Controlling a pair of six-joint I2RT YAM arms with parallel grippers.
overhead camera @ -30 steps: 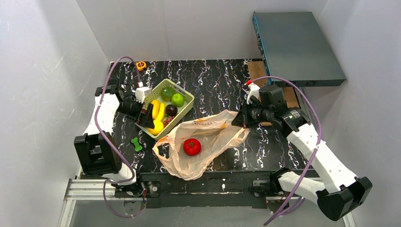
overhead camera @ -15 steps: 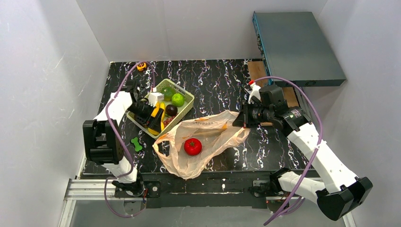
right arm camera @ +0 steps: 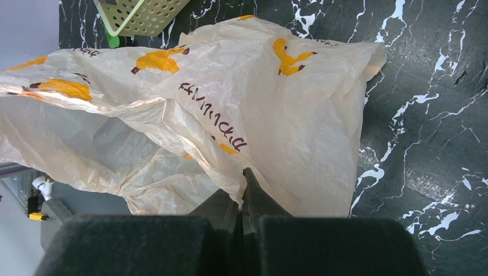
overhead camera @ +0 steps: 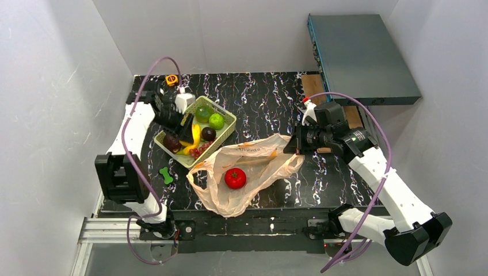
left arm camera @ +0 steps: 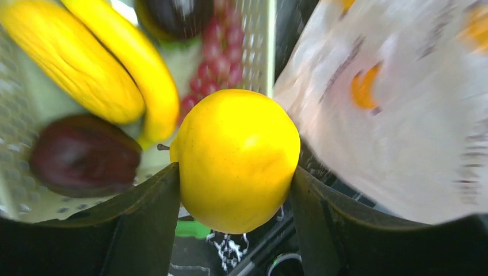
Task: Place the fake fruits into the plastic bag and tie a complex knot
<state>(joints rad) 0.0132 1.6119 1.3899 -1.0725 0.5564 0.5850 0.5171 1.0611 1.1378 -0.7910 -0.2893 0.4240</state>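
Left claw (left arm camera: 235, 172) grips 1 yellow citrus (left arm camera: 236, 149) at the basket (overhead camera: 230, 125); right claw (right arm camera: 244, 190) pinches the plastic bag (right arm camera: 288, 115); only 1 tomato (overhead camera: 234, 178) is inside, no knot.

A black marbled counter (overhead camera: 265, 98) carries a basket (overhead camera: 231, 122), the bag (overhead camera: 259, 164) touching it. A green toy (overhead camera: 166, 175) lies near the left edge.
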